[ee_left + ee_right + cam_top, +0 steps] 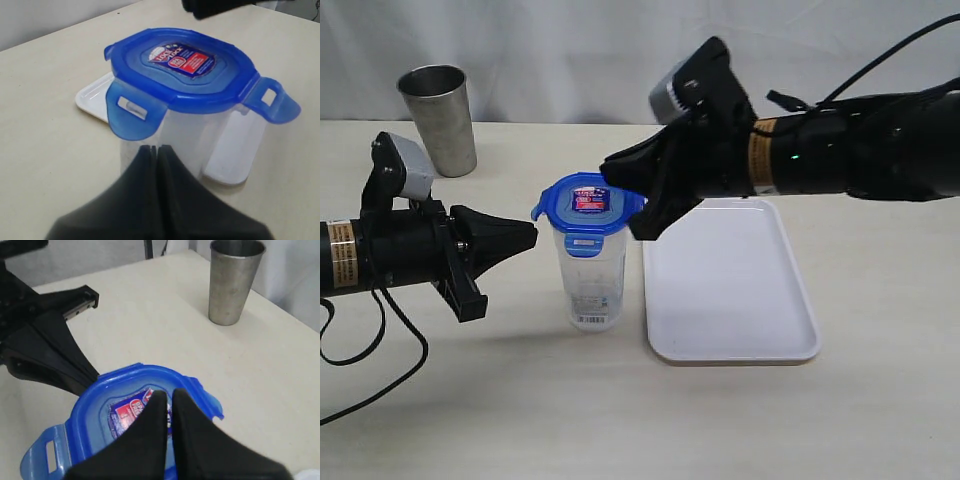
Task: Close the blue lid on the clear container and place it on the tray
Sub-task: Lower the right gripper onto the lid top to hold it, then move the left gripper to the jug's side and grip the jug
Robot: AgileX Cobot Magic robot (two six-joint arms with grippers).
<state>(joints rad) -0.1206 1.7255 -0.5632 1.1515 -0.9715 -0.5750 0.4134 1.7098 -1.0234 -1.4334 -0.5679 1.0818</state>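
The clear container (592,285) stands upright on the table just left of the white tray (730,300). The blue lid (582,203) rests on top of it; one flap (131,112) hangs down the front and a side flap (274,100) sticks outward. My left gripper (533,236) is shut and empty, its tip close to the container's wall under the lid (180,70), as the left wrist view shows (155,148). My right gripper (610,168) is shut and empty, its tips over the lid's sticker (131,412) in the right wrist view (169,394). Whether they touch the lid I cannot tell.
A grey steel cup (438,118) stands at the back left of the table, also seen in the right wrist view (232,280). Nothing lies on the tray (95,95). The left arm's cable (370,350) trails over the front left of the table.
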